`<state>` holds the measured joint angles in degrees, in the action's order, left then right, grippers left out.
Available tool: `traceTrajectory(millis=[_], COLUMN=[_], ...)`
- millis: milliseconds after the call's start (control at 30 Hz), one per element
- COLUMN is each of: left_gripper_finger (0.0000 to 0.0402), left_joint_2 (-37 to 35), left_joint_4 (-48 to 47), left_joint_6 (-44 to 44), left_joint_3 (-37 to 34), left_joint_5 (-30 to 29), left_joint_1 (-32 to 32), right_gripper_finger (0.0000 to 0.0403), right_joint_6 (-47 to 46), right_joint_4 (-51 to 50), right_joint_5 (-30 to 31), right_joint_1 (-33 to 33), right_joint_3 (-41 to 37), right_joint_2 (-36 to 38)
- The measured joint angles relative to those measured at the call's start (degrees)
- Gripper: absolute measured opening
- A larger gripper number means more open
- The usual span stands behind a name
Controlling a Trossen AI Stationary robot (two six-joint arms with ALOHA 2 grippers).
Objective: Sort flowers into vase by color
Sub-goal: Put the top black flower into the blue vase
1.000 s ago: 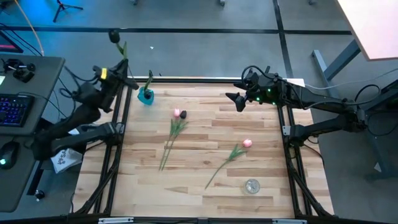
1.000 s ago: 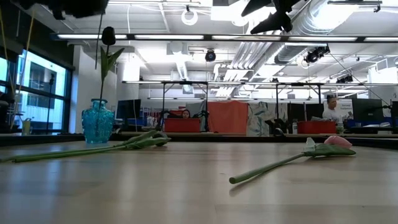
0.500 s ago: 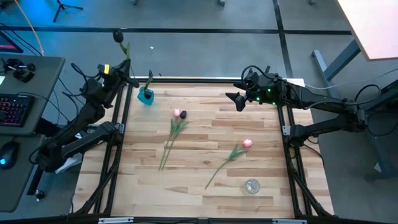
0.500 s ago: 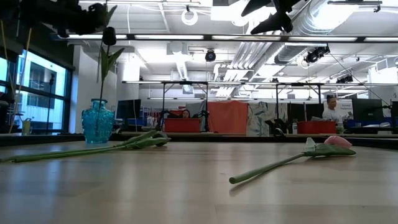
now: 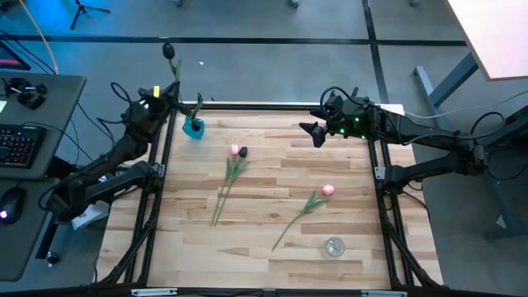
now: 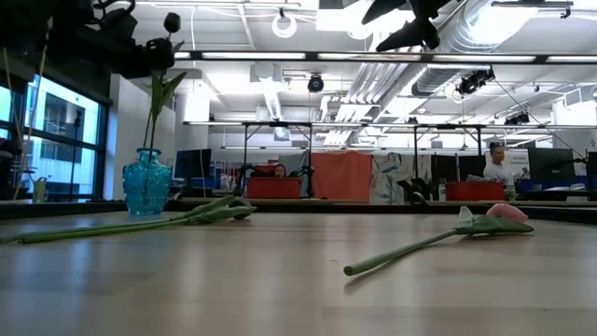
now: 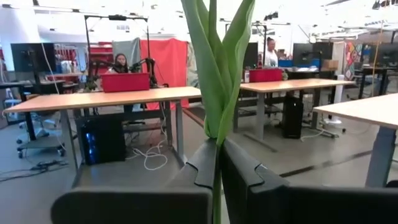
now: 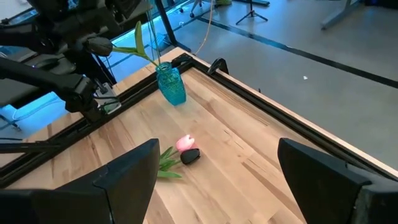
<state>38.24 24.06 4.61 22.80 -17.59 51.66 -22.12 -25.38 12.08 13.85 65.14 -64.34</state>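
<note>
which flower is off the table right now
The dark-headed tulip, held upright by the left gripper beside the blue vase. Another dark tulip stands in the vase; the others lie flat on the table.

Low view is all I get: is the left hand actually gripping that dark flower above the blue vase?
Observer: Yes. The left wrist view shows the left hand shut on the dark flower, clamping its green stem just below the leaves.
Operator: How many flowers are in that bundle of stems lying on the wood?
Observer: Two, side by side: a pink flower and another dark flower, their heads next to each other.
Operator: And the right hand?
Observer: The right hand hangs open and empty above the far edge of the table.
</note>
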Motion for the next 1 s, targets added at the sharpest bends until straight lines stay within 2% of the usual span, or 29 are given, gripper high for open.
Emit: traceTrajectory(millis=[133,300,600,767,1000], left_gripper_finger=[0.0000,0.0001,0.0017,0.0045,0.0113], left_joint_2=[0.77,1.14,1.13,1.11,0.21], left_joint_4=[-0.24,-4.48,-8.07,-8.90,-12.73], left_joint_6=[-0.57,-5.76,-3.91,-3.94,-4.38], left_joint_3=[-0.17,-0.17,-0.17,-0.17,-0.17], left_joint_5=[0.01,0.01,0.19,0.41,2.08], left_joint_1=[0.00,0.00,0.00,-0.02,-0.02], right_gripper_finger=[0.0321,0.0321,0.0321,0.0321,0.0321], right_joint_6=[-0.01,-0.06,-0.56,-0.57,-1.89], right_joint_4=[0.01,0.00,0.00,0.00,0.00], right_joint_5=[0.00,0.00,0.00,0.00,0.00], right_joint_1=[0.00,0.00,0.00,0.00,0.00], right_joint_3=[0.00,0.00,-0.01,-0.01,0.00], right_joint_2=[0.00,0.00,0.00,0.00,0.00])
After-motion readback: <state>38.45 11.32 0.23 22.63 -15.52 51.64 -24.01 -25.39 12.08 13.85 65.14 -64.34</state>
